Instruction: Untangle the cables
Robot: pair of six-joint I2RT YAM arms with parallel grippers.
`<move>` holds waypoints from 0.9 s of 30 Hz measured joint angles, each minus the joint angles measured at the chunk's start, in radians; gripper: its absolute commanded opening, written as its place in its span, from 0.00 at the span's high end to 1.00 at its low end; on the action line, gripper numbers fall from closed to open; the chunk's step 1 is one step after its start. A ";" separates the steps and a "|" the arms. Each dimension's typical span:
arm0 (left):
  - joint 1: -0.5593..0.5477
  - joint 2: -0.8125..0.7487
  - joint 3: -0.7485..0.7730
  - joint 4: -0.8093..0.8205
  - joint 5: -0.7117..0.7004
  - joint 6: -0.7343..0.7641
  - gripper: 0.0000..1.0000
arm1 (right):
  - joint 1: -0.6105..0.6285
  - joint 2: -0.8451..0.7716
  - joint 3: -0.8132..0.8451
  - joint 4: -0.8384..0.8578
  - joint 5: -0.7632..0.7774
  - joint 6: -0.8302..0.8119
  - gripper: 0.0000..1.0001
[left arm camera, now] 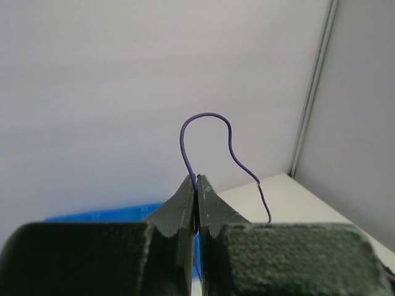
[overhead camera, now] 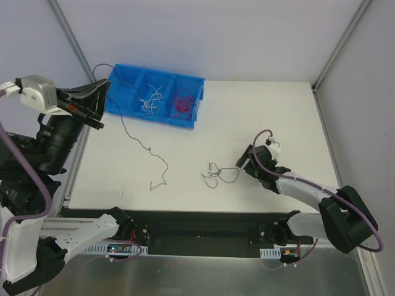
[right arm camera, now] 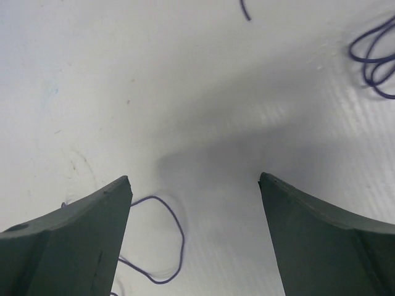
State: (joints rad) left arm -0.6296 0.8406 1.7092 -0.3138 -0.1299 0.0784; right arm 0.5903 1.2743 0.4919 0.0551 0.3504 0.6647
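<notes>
Left gripper (overhead camera: 102,86) is up at the table's (overhead camera: 278,111) far-left corner, clamped tight on one dark purple cable (overhead camera: 126,126). In the left wrist view it's pinched right at the fingertips (left arm camera: 188,200), and the cable (left arm camera: 207,115) arcs up over them. From there it trails down past the left end of the blue bin (overhead camera: 123,83) onto the table, with its free end lying clear of the purple tangle (overhead camera: 219,174).

Right gripper (overhead camera: 242,161) is low over the table just right of that tangle, jaws spread wide, holding nothing. In the right wrist view one loop (right arm camera: 173,231) lies on the table between the fingers (right arm camera: 74,237), and more loops (right arm camera: 373,55) lie further out.

In the bin, the white cables (overhead camera: 151,98) are in the middle compartment and the red cables (overhead camera: 183,105) in the right one.

Markings on the small boards at the arm bases (overhead camera: 117,248) are too small for me to read.
</notes>
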 measured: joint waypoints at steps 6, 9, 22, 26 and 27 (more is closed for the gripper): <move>0.000 -0.046 -0.238 0.041 0.002 -0.026 1.00 | 0.018 -0.077 -0.050 0.056 -0.011 -0.102 0.12; 0.000 -0.044 -0.390 0.054 0.006 -0.062 1.00 | 0.105 -0.063 -0.016 0.105 -0.042 -0.206 0.12; 0.001 0.183 -0.874 0.038 -0.105 -0.264 0.98 | 0.167 -0.045 -0.027 0.257 -0.097 -0.340 0.11; 0.021 0.342 -0.864 0.034 -0.115 -0.306 0.93 | 0.167 -0.031 -0.027 0.256 -0.108 -0.348 0.11; 0.032 0.380 -0.854 0.028 -0.113 -0.313 0.88 | 0.167 -0.031 -0.027 0.256 -0.110 -0.351 0.11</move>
State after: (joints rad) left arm -0.5972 1.2209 0.8555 -0.2859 -0.2428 -0.2344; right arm 0.7578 1.2438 0.4644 0.3107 0.2401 0.3138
